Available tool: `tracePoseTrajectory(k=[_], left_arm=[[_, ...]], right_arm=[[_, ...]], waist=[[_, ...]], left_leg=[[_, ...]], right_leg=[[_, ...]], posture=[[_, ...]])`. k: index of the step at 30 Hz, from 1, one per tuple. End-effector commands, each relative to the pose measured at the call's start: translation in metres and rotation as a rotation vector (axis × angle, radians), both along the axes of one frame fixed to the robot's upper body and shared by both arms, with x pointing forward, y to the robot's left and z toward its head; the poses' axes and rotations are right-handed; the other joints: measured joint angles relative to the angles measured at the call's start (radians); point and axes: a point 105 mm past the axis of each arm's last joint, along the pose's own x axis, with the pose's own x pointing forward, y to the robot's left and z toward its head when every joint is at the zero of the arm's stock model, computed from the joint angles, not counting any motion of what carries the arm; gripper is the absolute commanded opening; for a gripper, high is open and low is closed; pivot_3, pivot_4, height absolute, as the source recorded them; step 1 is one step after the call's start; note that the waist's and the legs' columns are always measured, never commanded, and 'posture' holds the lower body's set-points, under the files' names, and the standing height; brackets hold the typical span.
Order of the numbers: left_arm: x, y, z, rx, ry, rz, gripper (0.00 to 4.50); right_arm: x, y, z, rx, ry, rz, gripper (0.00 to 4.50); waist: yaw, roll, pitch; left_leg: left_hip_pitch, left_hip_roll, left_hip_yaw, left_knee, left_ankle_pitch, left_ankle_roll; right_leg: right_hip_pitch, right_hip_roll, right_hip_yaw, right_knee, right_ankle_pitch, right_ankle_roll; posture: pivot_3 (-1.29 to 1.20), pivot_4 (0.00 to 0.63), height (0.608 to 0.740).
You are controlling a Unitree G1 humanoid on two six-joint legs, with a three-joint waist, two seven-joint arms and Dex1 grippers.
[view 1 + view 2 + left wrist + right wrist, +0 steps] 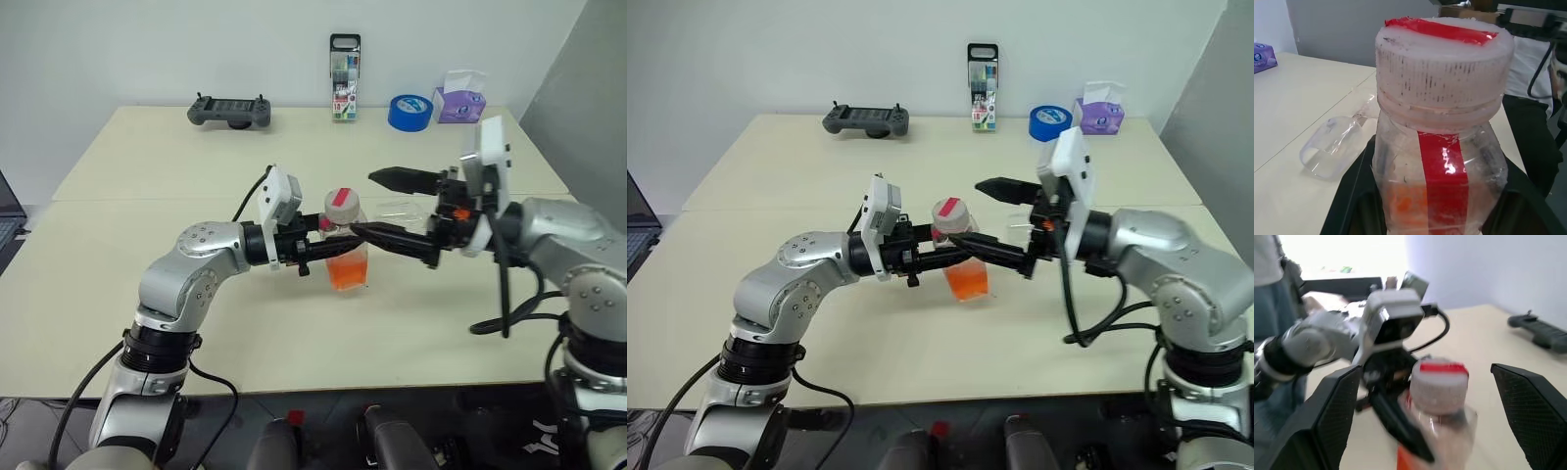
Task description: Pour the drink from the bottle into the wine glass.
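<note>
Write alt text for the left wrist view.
A clear plastic bottle with a whitish cap, a red strip and orange drink at its base stands gripped between two black fingers. Behind it, a wine glass lies on its side on the table.

Bottle (344,250): clear plastic, whitish-pink ribbed cap (1444,73) w/ red strip (1442,178) across top & down the side. Drink (347,273): bright orange, translucent. Wine glass (1334,147): clear, colourless. Desk (147,166): pale cream. Both end effectors' fingers (1334,416) black. Tape roll (409,112): blue. Tissue box (460,103): purple. Controller (229,112): dark grey.
</note>
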Motion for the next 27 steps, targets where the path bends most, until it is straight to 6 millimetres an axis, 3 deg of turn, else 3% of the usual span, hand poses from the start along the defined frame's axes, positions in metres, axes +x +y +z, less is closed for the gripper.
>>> tracePoseTrajectory(k=[1, 8, 16, 22, 27], left_arm=[[-0.002, -0.005, 0.015, -0.013, -0.070, -0.023, 1.81], [-0.002, -0.004, 0.015, 0.008, -0.073, -0.030, 1.81], [-0.005, 0.001, 0.014, 0.021, -0.068, -0.030, 1.81], [-0.004, 0.004, 0.016, 0.025, -0.069, -0.017, 1.81], [-0.003, 0.005, 0.016, 0.025, -0.070, -0.012, 1.81]], right_arm=[[0.004, 0.011, 0.001, 0.022, -0.062, -0.094, 4.47], [0.020, 0.014, -0.005, 0.044, -0.067, -0.185, 4.47], [0.030, 0.001, -0.004, 0.044, -0.083, -0.244, 4.47], [0.022, -0.019, -0.006, 0.003, -0.084, -0.239, 4.47], [0.009, -0.018, -0.008, -0.019, -0.075, -0.174, 4.47]], waist=[[0.000, 0.000, 0.000], [0.001, 0.000, 0.000], [0.000, 0.000, 0.000], [0.000, 0.000, 0.000], [0.000, 0.000, 0.000]], left_leg=[[0.000, 0.000, 0.000, 0.000, 0.000, 0.000], [-0.002, 0.000, 0.002, 0.001, 0.000, 0.000], [-0.002, 0.000, 0.001, 0.000, 0.000, 0.000], [-0.002, 0.000, 0.002, 0.001, 0.000, 0.000], [-0.002, 0.000, 0.002, 0.001, 0.000, 0.000]], right_leg=[[0.000, 0.000, 0.000, -0.001, 0.000, 0.000], [-0.001, -0.003, 0.000, -0.001, 0.000, 0.000], [-0.001, -0.002, 0.000, -0.001, 0.000, 0.000], [-0.001, -0.002, 0.000, -0.001, 0.000, 0.000], [-0.001, -0.002, 0.000, -0.001, 0.000, 0.000]], posture=[[0.00, 0.150, 0.740], [0.00, 0.150, 0.740], [0.00, 0.150, 0.740], [0.00, 0.150, 0.740], [0.00, 0.150, 0.740]])
